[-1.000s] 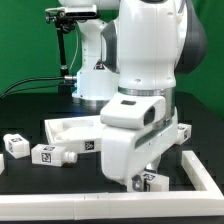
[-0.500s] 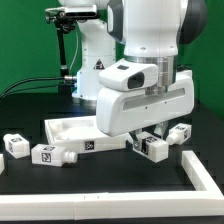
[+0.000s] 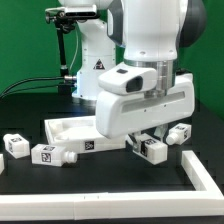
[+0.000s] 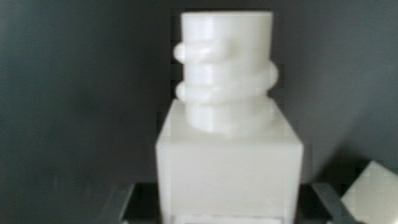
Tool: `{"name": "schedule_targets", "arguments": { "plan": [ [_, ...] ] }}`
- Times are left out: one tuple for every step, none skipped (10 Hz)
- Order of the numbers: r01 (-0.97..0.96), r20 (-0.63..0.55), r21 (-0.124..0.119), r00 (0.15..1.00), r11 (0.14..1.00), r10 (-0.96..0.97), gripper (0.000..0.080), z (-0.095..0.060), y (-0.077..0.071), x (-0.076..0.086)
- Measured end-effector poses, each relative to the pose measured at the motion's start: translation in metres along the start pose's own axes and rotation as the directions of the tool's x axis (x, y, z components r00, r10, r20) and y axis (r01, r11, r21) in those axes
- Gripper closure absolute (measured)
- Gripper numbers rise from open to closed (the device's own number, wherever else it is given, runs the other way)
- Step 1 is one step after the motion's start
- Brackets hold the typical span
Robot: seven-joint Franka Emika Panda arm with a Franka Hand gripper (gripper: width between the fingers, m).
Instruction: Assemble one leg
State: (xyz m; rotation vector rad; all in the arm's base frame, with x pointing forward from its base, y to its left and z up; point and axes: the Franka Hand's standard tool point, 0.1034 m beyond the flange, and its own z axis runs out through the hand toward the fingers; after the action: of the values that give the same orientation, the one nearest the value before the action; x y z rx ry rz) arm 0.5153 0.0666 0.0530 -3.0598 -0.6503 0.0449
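Observation:
My gripper (image 3: 148, 141) is shut on a leg (image 3: 155, 149), a short white peg with tag stickers, and holds it above the black table, just off the exterior view's right end of the large white panel (image 3: 68, 128). In the wrist view the leg (image 4: 228, 110) runs down the middle of the frame. Its square block sits between the dark fingers (image 4: 135, 203) and its round ribbed end points away. The gripper (image 4: 231, 208) shows only at the frame's edge.
Two loose legs (image 3: 14, 143) (image 3: 52, 154) lie at the exterior view's left in front of the panel, and another (image 3: 181, 132) lies at the right behind the held one. A white rail (image 3: 203, 176) borders the table's front and right.
One second ago the gripper was low near the table's front with the leg at its tips. It has risen and turned, lifting the leg. In the last half second it barely moved.

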Motion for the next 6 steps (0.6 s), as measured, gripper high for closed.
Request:
{"name": "schedule_targets", "arguments": {
  "plan": [
    [-0.044,0.025,0.005,0.999,0.999,0.044,0.0517,0.000,-0.012,-0.026],
    [-0.137,0.062,0.008,0.989,0.991,0.136,0.0517,0.003,-0.023,-0.046],
    [-0.144,0.073,0.008,0.987,0.989,0.143,0.0517,0.005,-0.028,-0.055],
    [-0.140,0.070,0.008,0.988,0.990,0.139,0.0517,0.005,-0.026,-0.053],
    [-0.139,0.071,0.009,0.988,0.990,0.138,0.0517,0.005,-0.027,-0.053],
    [-0.139,0.073,0.009,0.988,0.990,0.138,0.0517,0.006,-0.027,-0.054]
  ]
}}
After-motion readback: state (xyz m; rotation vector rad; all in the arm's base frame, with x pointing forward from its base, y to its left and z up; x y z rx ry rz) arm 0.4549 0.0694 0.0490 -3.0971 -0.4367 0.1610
